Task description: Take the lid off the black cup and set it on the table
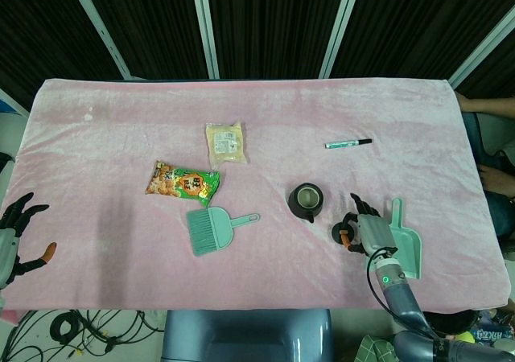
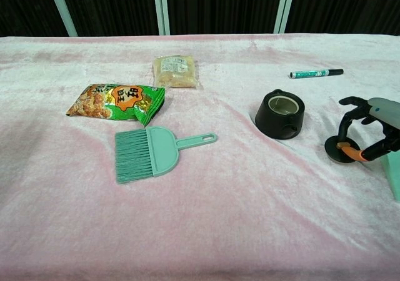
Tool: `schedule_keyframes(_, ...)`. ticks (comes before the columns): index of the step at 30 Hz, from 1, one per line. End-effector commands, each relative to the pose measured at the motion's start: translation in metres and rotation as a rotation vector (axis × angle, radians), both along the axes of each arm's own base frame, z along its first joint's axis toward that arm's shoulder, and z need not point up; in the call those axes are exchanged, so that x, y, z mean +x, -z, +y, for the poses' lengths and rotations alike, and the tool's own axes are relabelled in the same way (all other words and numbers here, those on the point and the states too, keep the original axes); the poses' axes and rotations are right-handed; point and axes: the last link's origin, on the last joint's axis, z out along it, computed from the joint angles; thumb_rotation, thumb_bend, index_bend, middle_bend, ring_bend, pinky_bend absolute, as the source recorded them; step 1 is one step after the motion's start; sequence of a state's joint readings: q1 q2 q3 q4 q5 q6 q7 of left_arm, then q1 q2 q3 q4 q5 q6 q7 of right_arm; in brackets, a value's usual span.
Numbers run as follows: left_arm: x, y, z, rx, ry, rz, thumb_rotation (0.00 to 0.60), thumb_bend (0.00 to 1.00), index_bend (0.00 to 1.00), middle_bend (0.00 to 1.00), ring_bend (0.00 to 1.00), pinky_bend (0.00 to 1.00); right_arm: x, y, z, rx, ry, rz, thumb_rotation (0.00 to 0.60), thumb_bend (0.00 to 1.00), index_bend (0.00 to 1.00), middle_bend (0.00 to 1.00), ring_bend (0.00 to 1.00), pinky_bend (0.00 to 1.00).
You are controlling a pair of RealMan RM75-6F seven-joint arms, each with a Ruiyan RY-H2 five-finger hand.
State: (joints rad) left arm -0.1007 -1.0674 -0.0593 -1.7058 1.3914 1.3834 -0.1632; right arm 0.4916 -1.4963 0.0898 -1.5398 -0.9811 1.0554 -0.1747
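The black cup (image 1: pixel 306 201) (image 2: pixel 280 113) stands uncovered right of the table's middle, its pale inside showing. Its round black lid (image 1: pixel 341 233) (image 2: pixel 340 151) sits low at the pink cloth, right of the cup. My right hand (image 1: pixel 366 229) (image 2: pixel 370 128) holds the lid by its knob, with the orange-tipped thumb against it and the fingers arched over it. I cannot tell whether the lid touches the cloth. My left hand (image 1: pixel 16 232) hangs over the table's left edge with its fingers spread and nothing in it; only the head view shows it.
A teal dustpan (image 1: pixel 404 247) (image 2: pixel 394 175) lies just right of my right hand. A teal brush (image 2: pixel 156 150), a green snack bag (image 2: pixel 119 100) and a pale packet (image 2: pixel 175 70) lie to the left. A marker (image 2: pixel 315 73) lies behind the cup.
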Motion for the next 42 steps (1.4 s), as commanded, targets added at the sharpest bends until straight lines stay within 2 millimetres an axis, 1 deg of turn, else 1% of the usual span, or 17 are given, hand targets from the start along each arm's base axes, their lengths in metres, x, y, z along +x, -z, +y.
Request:
schedule_keyframes(1,0.000,0.000,0.000,-0.001,-0.001,0.002,0.600,0.34,0.19,0.02,0.00,0.19,-0.003,0.001,0.000,0.012,0.007,0.009,0.600,0.29,0.52,0.00,0.08,0.14)
schedule_keyframes(3,0.000,0.000,0.000,-0.001,-0.002,0.003,0.600,0.34,0.19,0.02,0.00,0.19,-0.004,0.001,0.001,0.024,0.011,0.013,0.600,0.26,0.40,0.00,0.08,0.14)
schedule_keyframes(7,0.000,0.000,0.000,0.000,-0.001,0.004,0.600,0.34,0.19,0.02,0.00,0.19,-0.004,0.000,0.001,0.035,0.012,0.016,0.600,0.18,0.10,0.00,0.08,0.14)
schedule_keyframes(8,0.000,0.000,0.000,0.000,-0.001,0.004,0.600,0.34,0.19,0.02,0.00,0.19,-0.004,-0.001,0.001,0.035,0.010,0.016,0.600,0.16,0.04,0.00,0.08,0.14)
schedule_keyframes(9,0.000,0.000,0.000,0.001,-0.001,0.003,0.600,0.34,0.19,0.02,0.00,0.19,-0.003,-0.002,0.001,0.035,0.005,0.017,0.600,0.14,0.01,0.00,0.08,0.14)
schedule_keyframes(13,0.000,0.000,0.000,0.001,-0.001,0.004,0.600,0.34,0.19,0.02,0.00,0.19,0.002,-0.014,-0.001,0.005,-0.018,0.009,0.600,0.12,0.00,0.00,0.08,0.14)
schedule_keyframes(16,0.000,0.000,0.000,0.001,-0.001,0.004,0.600,0.34,0.19,0.02,0.00,0.19,0.008,-0.031,-0.001,-0.045,-0.037,-0.011,0.600,0.12,0.00,0.00,0.08,0.14)
schedule_keyframes(19,0.000,0.000,0.000,0.003,0.002,0.006,0.600,0.34,0.19,0.02,0.00,0.19,0.011,-0.055,0.005,-0.098,-0.059,-0.023,0.600,0.12,0.00,0.00,0.08,0.14)
schedule_keyframes(21,0.001,0.000,0.000,0.005,0.003,0.006,0.600,0.34,0.19,0.02,0.00,0.19,0.012,-0.074,0.017,-0.115,-0.076,-0.024,0.600,0.13,0.00,0.00,0.08,0.14)
schedule_keyframes(22,0.001,-0.001,0.000,0.005,0.003,0.006,0.600,0.34,0.19,0.02,0.00,0.19,0.012,-0.078,0.020,-0.115,-0.080,-0.024,0.600,0.13,0.00,0.00,0.08,0.14)
schedule_keyframes(24,0.001,-0.001,-0.001,0.007,0.006,0.008,0.600,0.34,0.19,0.02,0.00,0.19,0.009,-0.098,0.036,-0.125,-0.091,-0.018,0.600,0.13,0.00,0.00,0.08,0.14)
schedule_keyframes(25,0.001,-0.001,-0.001,0.008,0.007,0.009,0.600,0.34,0.19,0.02,0.00,0.19,0.008,-0.102,0.041,-0.131,-0.095,-0.016,0.600,0.13,0.00,0.00,0.08,0.14)
schedule_keyframes(28,0.001,0.000,-0.001,0.010,0.010,0.011,0.600,0.34,0.19,0.02,0.00,0.19,0.001,-0.123,0.068,-0.174,-0.129,0.001,0.600,0.13,0.00,0.00,0.08,0.14)
schedule_keyframes(31,0.001,0.000,-0.001,0.013,0.012,0.010,0.600,0.34,0.19,0.02,0.00,0.18,-0.008,-0.132,0.091,-0.209,-0.164,0.040,0.600,0.13,0.00,0.00,0.08,0.14)
schedule_keyframes(35,0.002,-0.001,-0.001,0.018,0.015,0.012,0.600,0.34,0.19,0.02,0.00,0.16,-0.021,-0.134,0.115,-0.266,-0.214,0.129,0.600,0.14,0.00,0.00,0.08,0.14)
schedule_keyframes(40,0.004,-0.001,-0.001,0.031,0.035,0.008,0.600,0.34,0.19,0.02,0.00,0.16,-0.028,-0.133,0.129,-0.356,-0.250,0.138,0.600,0.14,0.00,0.00,0.08,0.14)
schedule_keyframes(42,0.004,-0.001,-0.002,0.038,0.051,0.007,0.600,0.34,0.19,0.03,0.00,0.16,-0.031,-0.130,0.130,-0.362,-0.249,0.138,0.600,0.15,0.00,0.00,0.08,0.14)
